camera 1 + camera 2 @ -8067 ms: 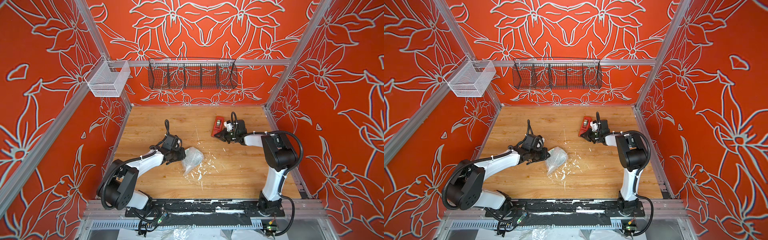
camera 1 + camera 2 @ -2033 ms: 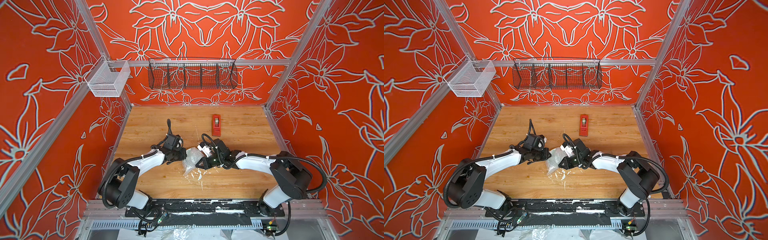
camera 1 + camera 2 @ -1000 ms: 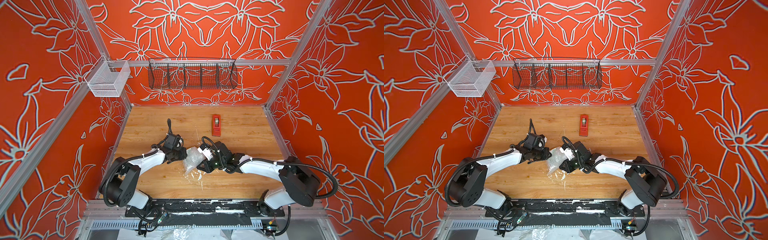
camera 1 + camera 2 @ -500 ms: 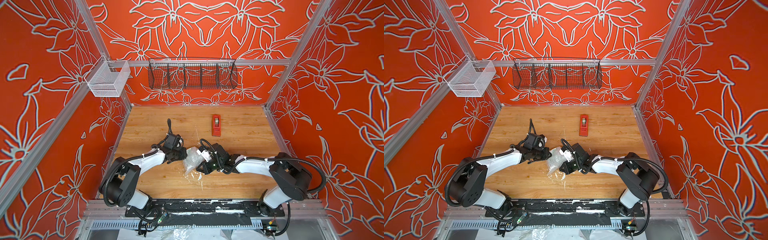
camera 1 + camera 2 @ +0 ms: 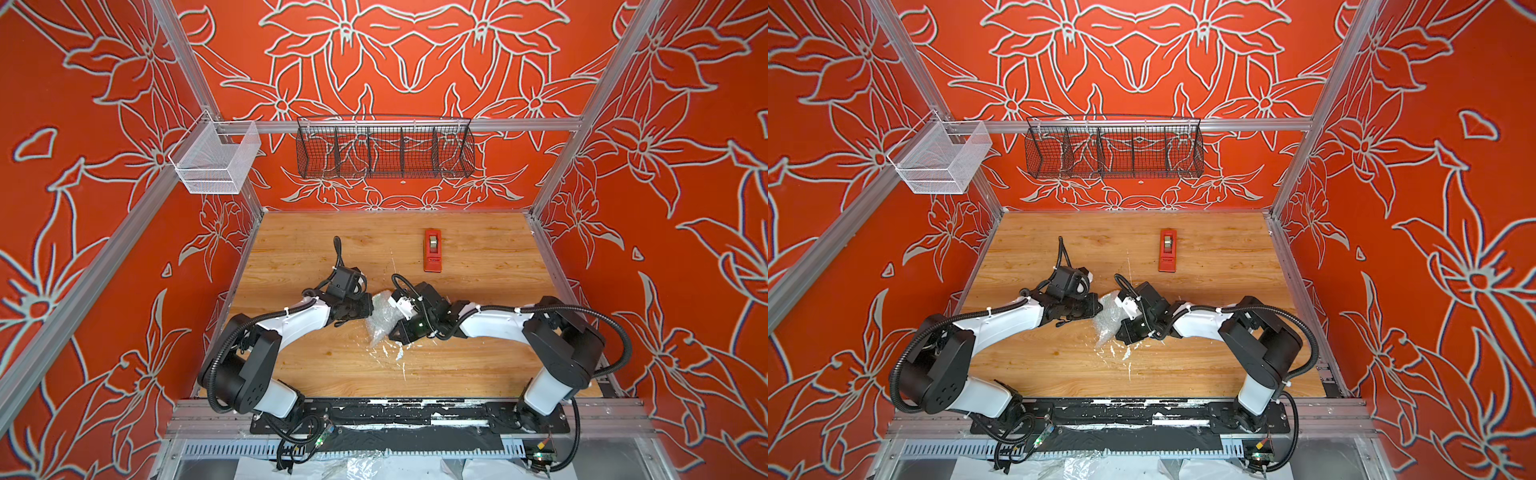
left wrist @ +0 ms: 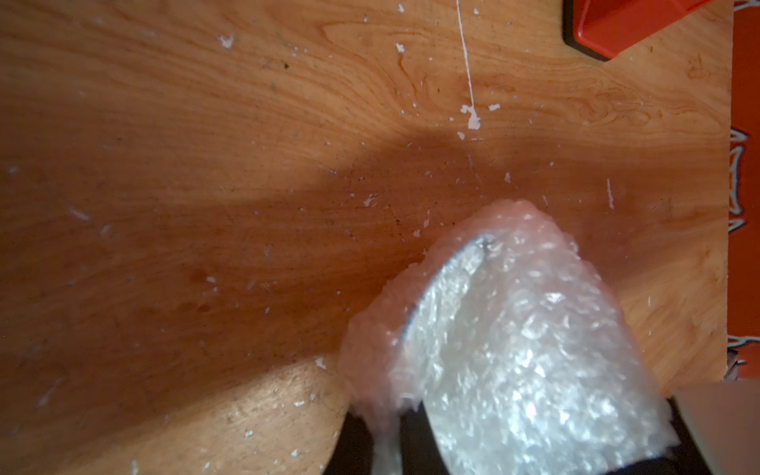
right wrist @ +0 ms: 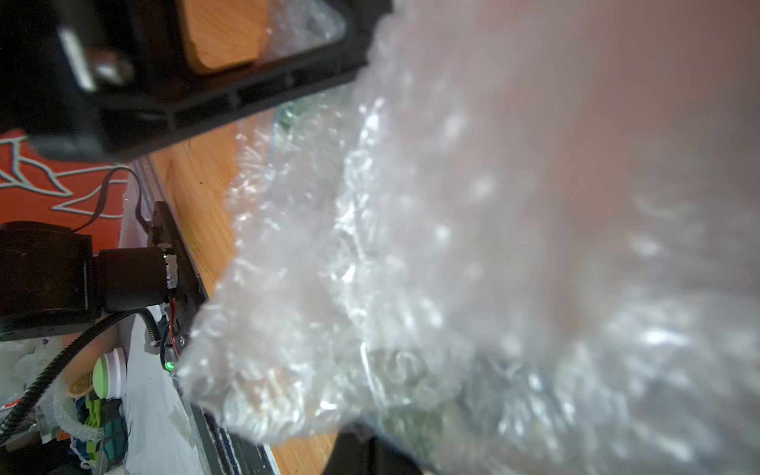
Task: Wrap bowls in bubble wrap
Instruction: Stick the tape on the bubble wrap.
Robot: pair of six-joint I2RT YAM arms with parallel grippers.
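Observation:
The bubble wrap [image 5: 383, 319] [image 5: 1108, 321] is bunched into a bundle at the table's middle, between my two grippers. It covers the bowl. Only a curved bowl rim [image 6: 446, 283] shows through it in the left wrist view, and faint green patches show in the right wrist view. My left gripper [image 5: 370, 305] [image 6: 386, 450] is shut on a fold of the bubble wrap [image 6: 514, 349] at the bundle's left side. My right gripper [image 5: 395, 331] [image 7: 364, 450] is shut on the bubble wrap [image 7: 432, 267] at the bundle's near right edge, and the sheet hangs over its camera.
A red tape dispenser [image 5: 432, 250] [image 5: 1168, 250] lies behind the bundle toward the back right. A black wire basket [image 5: 384, 147] hangs on the rear rail and a white mesh basket [image 5: 216, 160] on the left rail. White flecks and tape scraps [image 5: 395, 353] dot the wooden table [image 5: 490, 266].
My right gripper has closed on the wrap's near right edge, and its arm has drawn in slightly. The left gripper and the bundle have stayed put.

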